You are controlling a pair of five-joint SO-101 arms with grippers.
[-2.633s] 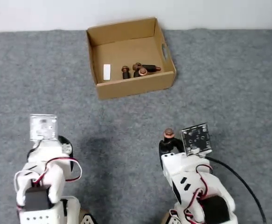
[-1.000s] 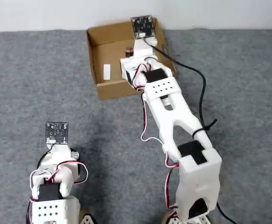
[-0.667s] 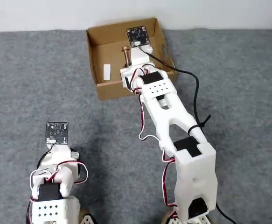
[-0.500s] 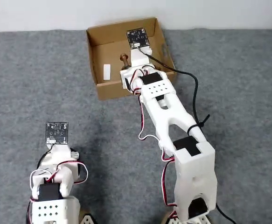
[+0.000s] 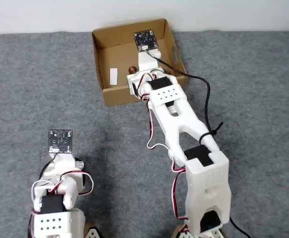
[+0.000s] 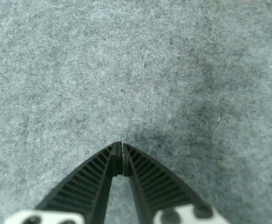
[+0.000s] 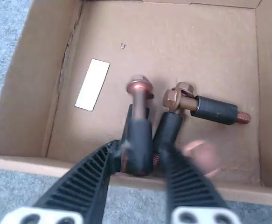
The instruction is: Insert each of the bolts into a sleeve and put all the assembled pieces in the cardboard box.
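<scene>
Cardboard box (image 5: 115, 95) and table (image 5: 45, 74) first. The box stands open-topped at the far side of the table. It is a shallow tray of plain brown board with a hand-hole cut in one side wall, and the table cover under it is grey, matted and felt-like. My right arm (image 5: 184, 129), white plastic with red and white wires, reaches from the near edge and ends over the box's front wall. My left arm (image 5: 55, 193) sits folded at the near edge, well apart from the box, so the right is the one placed for this.

My right tool (image 7: 142, 140) is opening around an assembled piece (image 7: 138, 130). Black ribbed fingers sit on either side of a smooth black cylindrical sleeve, and the bolt's copper-coloured flanged head pokes out beyond the fingertips. Its long axis runs in line with my fingers, head end toward the box's back wall.

The piece is inside the walls, near the front one. It sits between a white rectangular label (image 7: 93, 84), flat on the floor, and a second assembled piece (image 7: 205, 109). That one lies on its side, roughly crosswise to mine, with its head just beside one of my fingers and its threaded tip toward the wall with the hand-hole. A round copper shape nearer the front wall is too blurred to name.

I cannot tell whether my piece touches the floor. I judge this opening to be a plain release, since the piece is already within the walls.

My left tool (image 6: 122, 158) is closed, ribbed tips meeting on nothing, over bare table.
</scene>
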